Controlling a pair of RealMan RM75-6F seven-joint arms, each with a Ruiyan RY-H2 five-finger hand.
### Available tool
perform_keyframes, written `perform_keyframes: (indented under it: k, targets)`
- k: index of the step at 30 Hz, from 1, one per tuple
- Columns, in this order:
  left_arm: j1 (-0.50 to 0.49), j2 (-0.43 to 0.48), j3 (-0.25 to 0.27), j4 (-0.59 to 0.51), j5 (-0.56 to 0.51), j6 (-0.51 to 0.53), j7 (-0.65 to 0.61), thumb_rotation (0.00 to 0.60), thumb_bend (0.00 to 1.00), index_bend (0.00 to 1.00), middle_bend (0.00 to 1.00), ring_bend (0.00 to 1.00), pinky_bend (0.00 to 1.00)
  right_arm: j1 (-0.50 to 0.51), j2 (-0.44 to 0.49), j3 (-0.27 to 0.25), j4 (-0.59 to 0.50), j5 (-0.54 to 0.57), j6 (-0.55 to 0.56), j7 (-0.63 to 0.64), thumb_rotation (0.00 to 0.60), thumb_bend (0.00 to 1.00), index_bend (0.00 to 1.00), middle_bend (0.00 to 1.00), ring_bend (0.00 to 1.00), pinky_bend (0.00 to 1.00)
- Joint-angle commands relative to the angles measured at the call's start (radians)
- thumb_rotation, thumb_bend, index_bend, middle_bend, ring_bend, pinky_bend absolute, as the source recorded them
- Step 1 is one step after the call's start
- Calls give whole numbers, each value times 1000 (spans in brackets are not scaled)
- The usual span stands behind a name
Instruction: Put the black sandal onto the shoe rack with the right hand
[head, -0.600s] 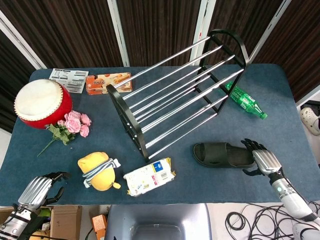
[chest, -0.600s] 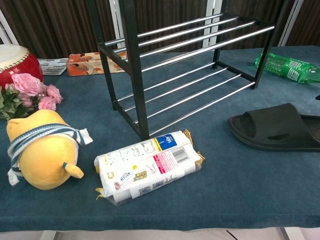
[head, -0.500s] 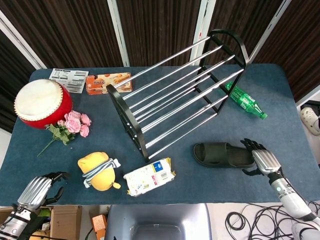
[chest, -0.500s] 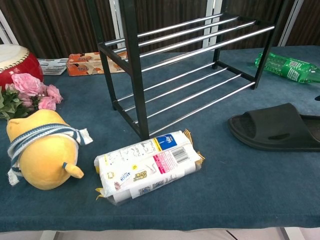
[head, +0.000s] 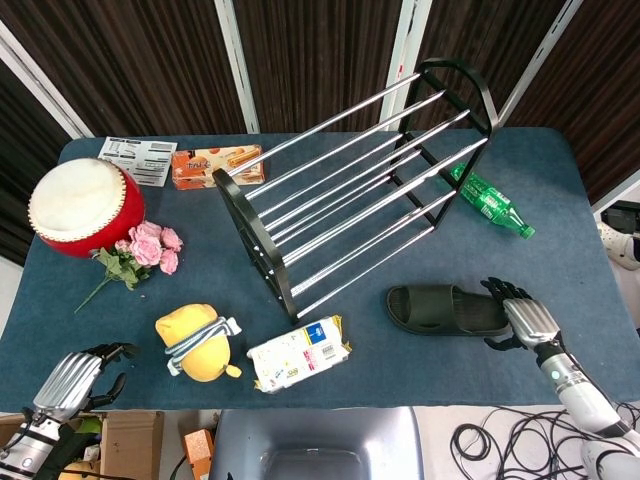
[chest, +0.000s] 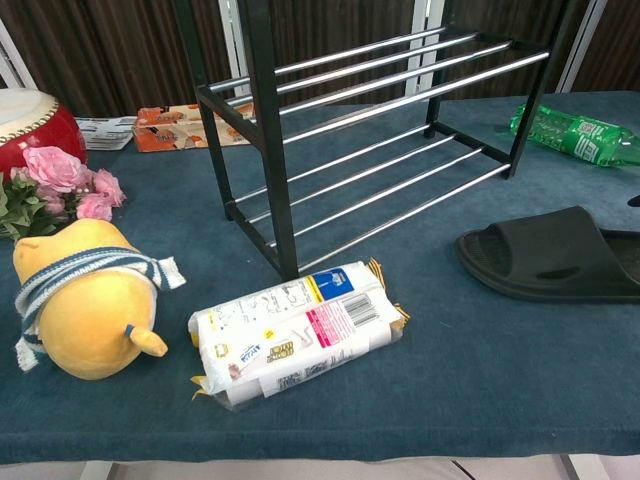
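Overhead, the black sandal (head: 447, 309) lies flat on the blue bench (head: 400, 365) in front of the shoe rack (head: 350, 190). Right hand (head: 522, 318) sits at its heel end, fingers spread; contact unclear. Left hand (head: 72, 382) rests curled, empty. Chest view: sandal (chest: 555, 256) beside rack (chest: 370, 130), whose bars hold nothing.

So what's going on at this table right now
The robot is about to move a black sandal, which lies flat on the table in front of the shoe rack. Its right hand is at the sandal's heel end, fingers around the edge, but the sandal isn't lifted yet. The left hand sits at the table's near left corner, holding nothing. The rack's shelves hold no shoes.
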Motion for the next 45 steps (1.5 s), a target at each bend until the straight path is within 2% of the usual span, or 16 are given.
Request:
perform_keyframes:
  k: [1, 7, 11, 14, 17, 22, 24, 26, 28, 31, 38, 41, 45]
  targets:
    - [0, 1, 0, -1, 0, 0, 0, 600, 516, 360, 405, 412, 557, 8, -11, 3, 11, 13, -14, -12, 600, 154, 0, 0, 0, 106]
    - [0, 1, -1, -1, -2, -2, 1, 600, 516, 359, 405, 412, 557, 25, -49, 13, 44, 38, -41, -37, 600, 154, 0, 0, 0, 111]
    - [0, 1, 0, -1, -1, -3, 1, 600, 517, 360, 405, 413, 557, 31, -92, 27, 87, 42, -32, -34, 600, 154, 0, 30, 43, 278]
    - [0, 1, 0, -1, 1, -3, 2, 600, 517, 359, 405, 413, 557, 33, -114, 33, 107, 37, -25, -20, 600, 154, 25, 126, 142, 374]
    - [-1, 1, 1, -3, 3, -5, 0, 600, 516, 359, 405, 412, 557, 32, -130, 36, 123, 24, -13, -3, 600, 154, 113, 214, 250, 448]
    - [-2, 2, 3, -2, 7, -6, -2, 600, 517, 360, 405, 413, 557, 17, -158, 48, 145, -7, 47, 46, 600, 155, 324, 371, 438, 625]
    - [-2, 2, 3, -2, 6, -6, -4, 600, 517, 360, 405, 413, 557, 6, -168, 54, 148, -18, 83, 67, 600, 155, 442, 448, 519, 703]
    - [-1, 3, 2, -1, 5, -4, -5, 600, 517, 360, 405, 413, 557, -5, -171, 60, 140, -26, 113, 87, 600, 155, 509, 496, 570, 750]
    - [-1, 3, 1, -1, 4, -3, -6, 600, 517, 359, 405, 413, 557, -19, -167, 68, 116, -25, 146, 97, 600, 157, 563, 530, 608, 786]
    - [-1, 4, 2, -1, 6, -2, -8, 600, 517, 360, 405, 412, 557, -44, -128, 70, 25, -15, 184, 78, 600, 181, 606, 552, 633, 808]
    - [-2, 6, 5, -1, 12, -2, -16, 600, 517, 359, 405, 413, 557, -116, 8, 64, -267, 3, 327, -130, 600, 191, 634, 578, 662, 830]
    - [-4, 5, 6, -1, 14, -5, -15, 600, 517, 359, 405, 413, 557, -133, 24, 86, -353, 2, 398, -185, 600, 194, 634, 578, 663, 830]
    - [-7, 5, 10, -2, 18, -12, -16, 600, 516, 359, 405, 413, 557, -130, 18, 143, -463, 42, 457, -242, 600, 197, 634, 579, 663, 832]
